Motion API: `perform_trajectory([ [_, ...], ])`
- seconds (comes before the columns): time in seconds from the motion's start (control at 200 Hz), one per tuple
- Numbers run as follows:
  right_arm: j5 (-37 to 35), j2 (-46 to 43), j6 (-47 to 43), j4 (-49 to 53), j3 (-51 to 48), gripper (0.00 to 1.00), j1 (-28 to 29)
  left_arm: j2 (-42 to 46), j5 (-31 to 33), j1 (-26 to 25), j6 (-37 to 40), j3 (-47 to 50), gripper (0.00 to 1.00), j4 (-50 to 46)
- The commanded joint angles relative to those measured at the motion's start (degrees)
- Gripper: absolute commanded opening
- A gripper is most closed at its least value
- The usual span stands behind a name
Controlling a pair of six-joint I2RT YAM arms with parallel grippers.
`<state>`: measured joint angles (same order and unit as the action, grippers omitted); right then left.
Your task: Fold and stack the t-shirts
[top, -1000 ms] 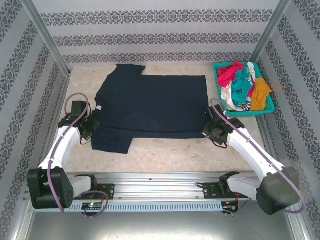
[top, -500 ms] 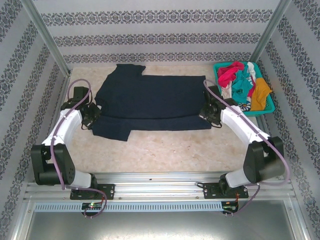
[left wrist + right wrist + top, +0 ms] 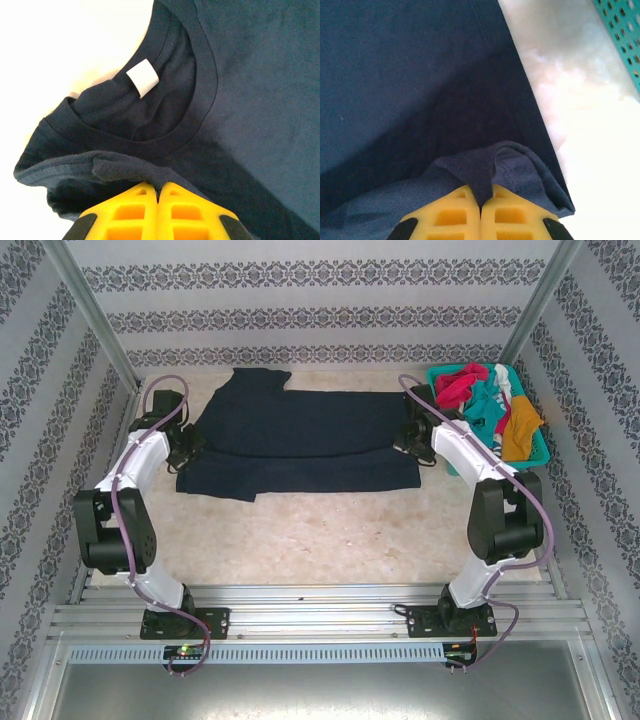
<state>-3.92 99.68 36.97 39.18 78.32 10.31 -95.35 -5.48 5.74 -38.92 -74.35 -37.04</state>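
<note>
On the bench (image 3: 330, 540), the left gripper (image 3: 188, 452) and right gripper (image 3: 410, 438), each clamped on the near edge of the navy t-shirt (image 3: 300, 425), have carried that edge back over the spread cloth, so the first fold looks about half made.

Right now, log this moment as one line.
left tool: shut on navy shirt, by collar | right tool: shut on navy shirt, other end | other shirts: in basket | stack: not started
</note>
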Motion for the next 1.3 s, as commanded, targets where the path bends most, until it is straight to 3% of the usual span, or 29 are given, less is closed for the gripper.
perform_trajectory([
  [0.0, 0.88, 2.45, -2.05, -0.33, 3.38, 0.00, -0.83, -1.84, 2.21, 0.65, 2.02, -2.95, 0.00, 1.08],
  [0.595, 1.84, 10.29, -2.22, -2.35, 7.45, 0.00, -2.84, -10.34, 1.88, 0.66, 1.56, -10.97, 0.00, 2.90],
  [1.299, 1.13, 12.62, -0.65, -2.97, 6.82, 0.00, -3.39, -17.19, -1.24, 0.60, 1.61, -16.62, 0.00, 3.48],
])
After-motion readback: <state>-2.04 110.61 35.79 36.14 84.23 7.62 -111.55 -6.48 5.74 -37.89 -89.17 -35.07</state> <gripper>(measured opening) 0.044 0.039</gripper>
